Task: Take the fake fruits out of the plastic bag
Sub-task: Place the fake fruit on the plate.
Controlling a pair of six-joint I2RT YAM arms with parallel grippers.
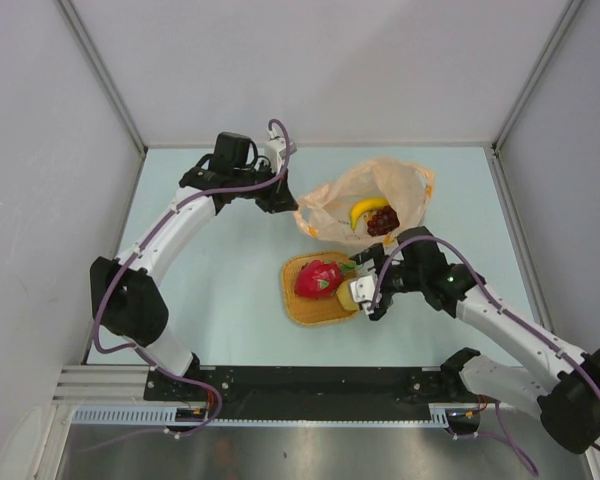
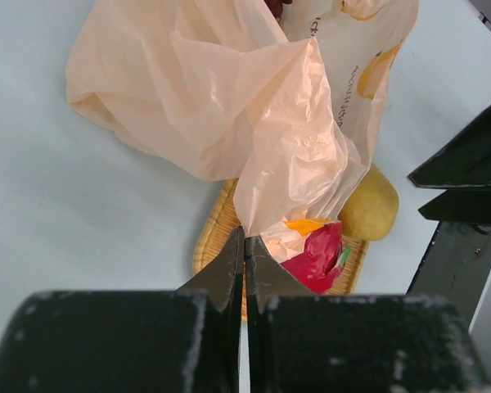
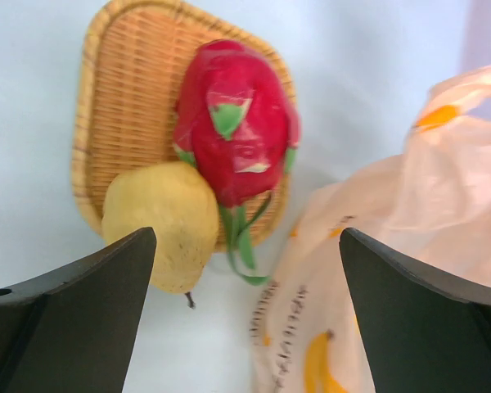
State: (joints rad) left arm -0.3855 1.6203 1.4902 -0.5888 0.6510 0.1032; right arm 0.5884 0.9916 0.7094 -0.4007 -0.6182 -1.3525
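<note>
**Two on the tray, two in the bag**

Counting the red fruit [image 3: 233, 123] and the round yellow fruit [image 3: 155, 225] as done, sitting on the woven tray [image 3: 123, 98] (yellow one right at the rim, maybe half off it). Not so for the banana [image 1: 365, 212] and grapes [image 1: 382, 222], lying inside the plastic bag [image 1: 380, 185] just behind the tray, touching it going by the left wrist view. Got the left jaws pinched shut on a fold of that bag, pulled up taut, most likely to hold the mouth open and stop the film sliding around. Got the right jaws spread wide with nothing between them, hovering beside the yellow fruit at the tray's edge, probably lined up for a reach into the opening. Underneath, a smooth pale-blue tabletop [image 1: 230, 260]. Around it, plain light-grey wall panels [image 1: 320, 60] with metal uprights [image 1: 102, 75] at the back corners.
</note>
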